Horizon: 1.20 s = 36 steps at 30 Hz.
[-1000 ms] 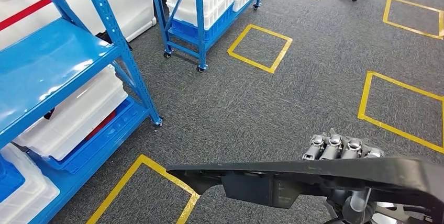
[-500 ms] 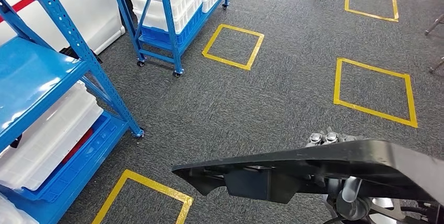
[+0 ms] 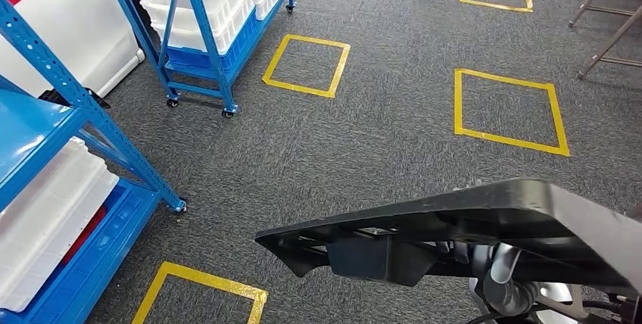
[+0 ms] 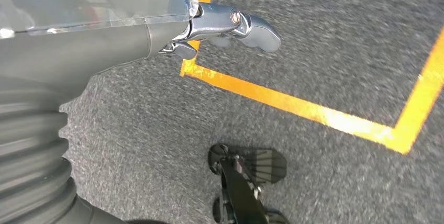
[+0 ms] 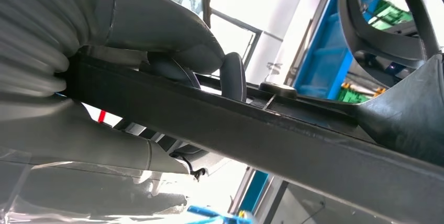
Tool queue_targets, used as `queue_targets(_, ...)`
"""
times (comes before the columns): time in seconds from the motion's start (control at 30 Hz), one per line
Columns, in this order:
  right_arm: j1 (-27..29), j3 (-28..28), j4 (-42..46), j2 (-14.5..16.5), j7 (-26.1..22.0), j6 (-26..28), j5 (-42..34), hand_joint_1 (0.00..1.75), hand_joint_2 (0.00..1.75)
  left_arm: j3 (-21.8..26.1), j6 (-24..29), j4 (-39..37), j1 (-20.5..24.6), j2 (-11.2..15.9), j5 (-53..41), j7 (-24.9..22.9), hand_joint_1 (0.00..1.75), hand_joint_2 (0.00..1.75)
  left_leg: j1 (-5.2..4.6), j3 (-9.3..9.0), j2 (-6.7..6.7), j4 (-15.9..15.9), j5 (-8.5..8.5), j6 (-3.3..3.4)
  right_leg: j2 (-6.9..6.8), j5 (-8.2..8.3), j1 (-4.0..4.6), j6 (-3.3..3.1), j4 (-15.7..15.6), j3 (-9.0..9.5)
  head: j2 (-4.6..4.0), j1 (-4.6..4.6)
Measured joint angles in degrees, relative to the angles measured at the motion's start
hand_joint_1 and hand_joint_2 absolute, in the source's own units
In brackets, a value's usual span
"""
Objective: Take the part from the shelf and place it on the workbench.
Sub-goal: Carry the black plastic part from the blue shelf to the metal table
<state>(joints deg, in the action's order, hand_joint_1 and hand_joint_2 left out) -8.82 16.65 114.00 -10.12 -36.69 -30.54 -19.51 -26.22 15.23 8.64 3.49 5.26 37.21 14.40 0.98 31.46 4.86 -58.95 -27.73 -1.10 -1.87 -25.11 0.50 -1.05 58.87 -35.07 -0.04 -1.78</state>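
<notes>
1. The part point(image 3: 484, 225), a long flat black plastic panel, is carried low in front of the robot, off the shelf point(image 3: 45, 157) and out over the grey carpet point(image 3: 363, 135). It lies roughly level and crosswise, which probably keeps its length clear of the shelf posts while the robot walks.
2. The right robot hand point(image 5: 152, 77) is closed on the part, its thumb pressed on one face of the edge and its fingers point(image 5: 233, 75) wrapped over the other. Judging by this clamp, the hand grips it between its ends and lets it stick out to both sides.
3. The left robot hand point(image 4: 230, 25) hangs down over the carpet, away from the part, and holds nothing. Whether its fingers are spread or curled cannot be told.
4. Only the legs of a table are in sight, so the placing step seems to be ahead.
5. The head view shows only some of the part's shape, the shelf with its white bins point(image 3: 45, 218) to the left of it, and the yellow floor squares point(image 3: 503, 108) beyond it. The right wrist view shows instead how the edge is pinched. The left wrist view adds yellow tape point(image 4: 293, 109) on the carpet beneath the idle hand.
</notes>
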Motion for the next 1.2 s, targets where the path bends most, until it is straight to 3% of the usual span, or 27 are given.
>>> queue_targets(0.07,-0.06,0.01,0.12,0.05,-0.04,-0.05,0.13,1.69,1.75,-0.01,0.01,0.03,0.06,0.02,0.02,0.09,0.0,1.75,0.11,0.99,-1.95,-2.78,-1.81,-0.38,0.98,0.36,-0.3,-0.71,-0.82,0.61,0.0,0.06)
queue_targets(0.1,-0.11,0.03,0.12,0.1,-0.05,-0.07,0.15,1.69,1.75,-0.01,0.02,0.04,0.05,0.03,0.07,0.07,0.0,1.75,0.17,2.54,-3.26,-6.01,-3.47,-0.44,1.42,0.4,-0.35,-0.97,-0.98,0.78,0.0,0.08)
queue_targets(0.17,-0.22,0.06,0.04,0.19,0.03,-0.09,0.15,1.69,1.75,-0.01,0.08,0.04,0.0,0.06,0.27,-0.14,0.0,1.75,0.16,6.59,-4.41,-13.63,-6.51,-0.56,2.52,0.28,-0.22,-1.31,-0.94,0.85,0.0,0.1)
queue_targets(0.2,-0.25,0.07,0.0,0.22,0.09,-0.1,0.13,1.69,1.75,-0.01,0.11,0.04,-0.03,0.07,0.41,-0.3,0.0,1.75,0.16,7.93,-4.5,-15.77,-6.75,-0.61,3.14,0.2,-0.15,-1.38,-0.85,0.88,0.0,0.1)
queue_targets(0.23,-0.27,0.07,-0.04,0.24,0.14,-0.13,0.11,1.69,1.75,-0.01,0.17,0.03,-0.07,0.09,0.55,-0.45,0.0,1.75,0.17,8.28,-4.54,-15.79,-5.84,-0.62,3.78,0.12,-0.11,-1.39,-0.72,0.94,0.0,0.09)
queue_targets(0.3,-0.27,0.07,-0.1,0.28,0.07,-0.2,0.1,1.69,1.75,-0.01,0.4,0.02,-0.12,0.11,0.9,-0.64,0.0,1.75,0.2,5.9,-5.23,-9.52,-1.45,-0.47,5.1,-0.23,-0.16,-1.15,-0.23,1.09,0.0,0.09)
queue_targets(0.37,-0.22,0.07,-0.24,0.28,-0.52,-0.36,0.14,1.69,1.75,0.01,0.71,-0.01,-0.19,0.17,1.23,-0.72,0.0,1.75,0.22,2.98,-7.0,-2.65,1.3,-0.16,6.2,-0.69,-0.16,-0.6,0.49,0.88,0.0,0.07)
queue_targets(0.43,-0.11,0.07,-0.49,0.28,-1.32,-0.51,0.17,1.69,1.75,0.02,0.85,-0.03,-0.17,0.2,1.48,-0.72,0.0,1.75,0.05,2.12,-7.75,-0.71,1.31,0.3,7.02,-0.81,-0.31,0.01,0.78,0.5,0.0,0.04)
queue_targets(0.5,0.09,0.07,-0.74,0.28,-1.87,-0.62,0.11,1.69,1.75,0.02,0.85,-0.03,-0.06,0.18,1.64,-0.71,0.0,1.75,-0.07,1.85,-6.77,-0.26,1.59,1.0,7.5,-0.79,-0.56,0.64,0.79,0.36,0.0,0.04)
queue_targets(0.57,0.32,0.05,-0.93,0.28,-2.4,-0.85,0.11,1.69,1.75,0.02,0.88,-0.03,-0.09,0.16,1.74,-0.74,0.0,1.75,0.01,1.35,-5.65,0.54,1.89,1.72,5.84,-2.15,-0.58,1.18,2.98,-0.68,0.0,-0.13)
queue_targets(0.63,0.77,0.05,-1.07,0.32,-2.84,-1.1,0.47,1.69,1.75,0.03,0.96,-0.03,-0.23,0.17,1.85,-0.82,0.0,1.75,-0.04,1.08,-4.64,0.93,1.92,2.1,3.34,-5.25,-0.77,1.61,9.23,-3.93,0.0,-0.3)
queue_targets(0.67,1.18,0.05,-1.13,0.35,-2.95,-1.19,0.86,1.69,1.75,0.04,0.99,-0.03,-0.29,0.19,1.91,-0.86,0.0,1.75,-0.11,1.06,-4.15,0.95,1.86,2.16,2.77,-6.59,-0.98,1.81,12.76,-5.87,0.0,-0.32)
queue_targets(0.7,1.69,0.05,-1.17,0.4,-2.96,-1.27,1.32,1.69,1.75,0.05,1.02,-0.03,-0.34,0.2,1.94,-0.87,0.0,1.75,-0.16,1.03,-3.65,0.93,1.76,2.17,2.44,-7.13,-1.17,1.95,15.21,-7.3,0.0,-0.31)
queue_targets(0.73,2.2,0.06,-1.2,0.46,-2.96,-1.33,1.77,1.69,1.75,0.05,1.02,-0.03,-0.38,0.21,1.98,-0.85,0.0,1.75,-0.19,0.95,-3.14,0.92,1.63,2.13,2.22,-6.59,-1.32,2.03,15.65,-7.71,0.0,-0.32)
queue_targets(0.77,2.58,0.07,-1.2,0.55,-2.95,-1.31,2.25,1.69,1.75,0.06,0.96,-0.03,-0.39,0.21,1.94,-0.76,0.0,1.75,-0.2,0.8,-2.66,0.91,1.5,2.04,1.98,-5.1,-1.4,2.02,13.87,-6.91,0.0,-0.32)
queue_targets(0.83,2.98,0.07,-1.03,0.87,-2.96,-1.07,3.22,1.69,1.75,0.05,0.78,-0.03,-0.37,0.21,1.79,-0.47,0.0,1.75,-0.25,0.32,-1.75,0.92,1.16,1.7,0.5,-1.48,-1.22,1.69,6.16,-2.98,0.0,-0.32)
queue_targets(0.87,3.09,0.09,-0.89,1.13,-2.96,-0.8,3.71,1.69,1.75,0.05,0.67,-0.03,-0.36,0.22,1.69,-0.26,0.0,1.75,-0.33,0.1,-1.39,0.92,0.95,1.41,-0.26,-0.43,-0.96,1.41,2.88,-1.28,-0.01,-0.31)
queue_targets(0.93,3.52,0.14,-0.48,1.71,-2.96,-0.27,4.33,1.69,1.75,0.04,0.55,-0.03,-0.22,0.24,1.58,0.07,0.0,1.75,-0.4,-0.26,-0.65,0.99,0.56,0.72,-0.94,-0.22,-0.36,0.85,0.09,0.07,0.0,-0.29)
queue_targets(1.0,4.14,0.2,-0.04,2.19,-2.96,0.21,4.68,1.69,1.75,0.04,0.47,-0.01,-0.01,0.26,1.51,0.27,0.0,1.75,-0.25,-0.62,0.02,1.16,0.26,0.0,0.18,-0.14,-0.25,0.29,-0.23,0.2,0.0,-0.27)
queue_targets(1.03,4.42,0.23,0.17,2.42,-2.98,0.42,4.83,1.69,1.75,0.04,0.45,0.01,0.06,0.27,1.49,0.33,0.0,1.75,-0.16,-0.7,-0.32,0.85,-0.11,-0.29,0.66,-0.01,-0.34,-0.05,-0.57,0.46,0.0,-0.26)
queue_targets(1.1,4.81,0.36,0.46,3.04,-2.99,0.66,5.15,1.69,1.75,0.04,0.44,0.04,0.09,0.32,1.48,0.5,0.0,1.75,-0.04,0.79,-2.26,-3.02,-2.53,-0.6,1.57,0.25,-0.61,-0.8,-1.21,1.0,0.0,-0.17)
queue_targets(1.13,5.0,0.43,0.51,3.39,-2.99,0.63,5.32,1.69,1.75,0.04,0.48,0.04,0.06,0.36,1.49,0.6,0.0,1.75,-0.01,2.49,-3.4,-6.66,-4.39,-0.64,1.97,0.21,-0.53,-1.04,-1.28,1.11,0.0,-0.14)
queue_targets(1.2,5.51,0.53,0.49,3.94,-2.96,0.35,5.6,1.69,1.75,0.04,0.58,0.04,-0.02,0.45,1.62,0.91,0.0,1.75,0.0,6.48,-4.36,-14.14,-7.22,-0.74,3.03,0.08,-0.36,-1.34,-1.21,1.17,0.0,-0.08)
